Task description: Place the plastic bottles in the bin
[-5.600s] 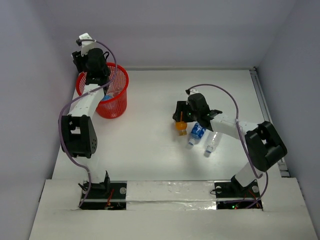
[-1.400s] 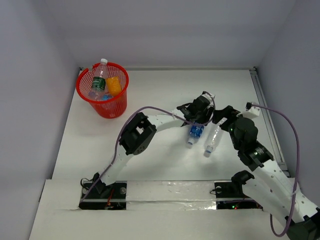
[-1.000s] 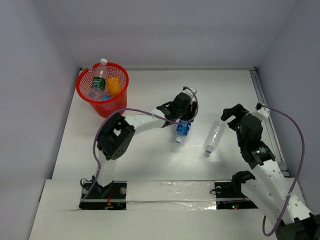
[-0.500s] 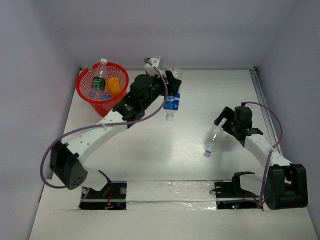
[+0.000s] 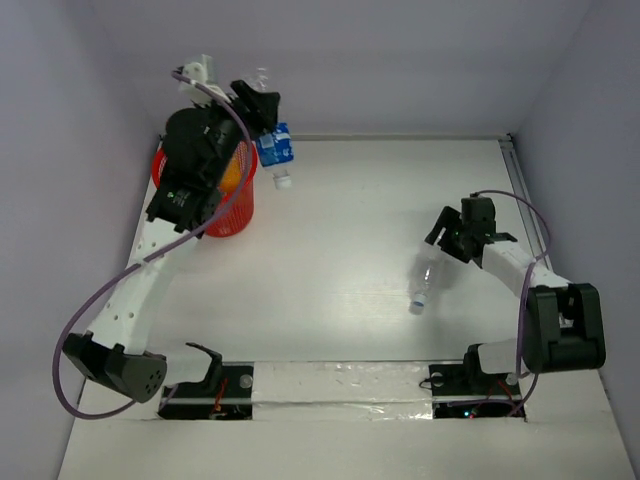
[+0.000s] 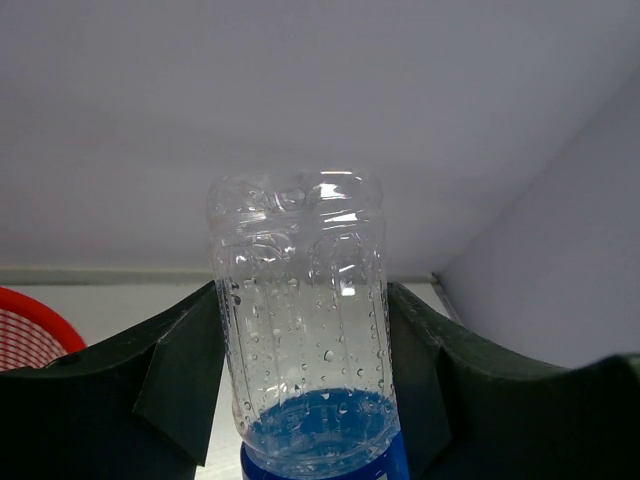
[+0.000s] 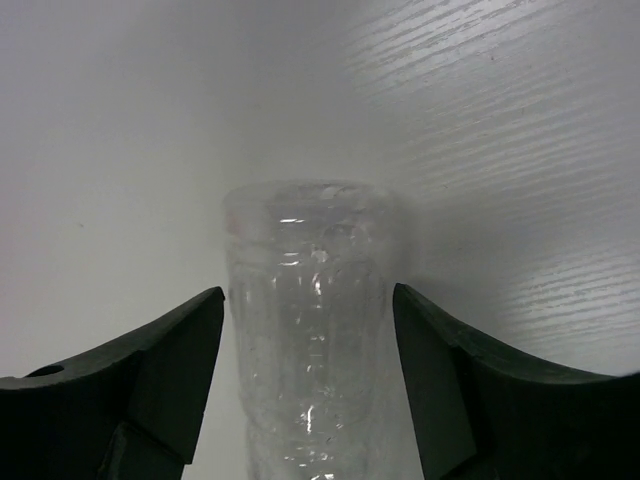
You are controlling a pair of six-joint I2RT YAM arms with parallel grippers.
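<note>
Left gripper [image 6: 300,340] pinches the blue-label bottle [image 5: 276,148] up by the bin [image 5: 228,218]; right gripper [image 7: 308,330] looks spread around a clear bottle [image 5: 424,285].

**Robotics laboratory test cell.** A flat white worktop [image 5: 340,250] is enclosed by plain pale grey walls [image 5: 400,60] along the top and both sides of the overhead frame. Two white-and-black jointed robot arms, the left arm [image 5: 140,272] and the right arm [image 5: 510,265], are bolted on black base mounts [image 5: 205,378] along the taped white ledge at the bottom edge. A metal rail [image 5: 533,225] borders the worktop at right.
</note>
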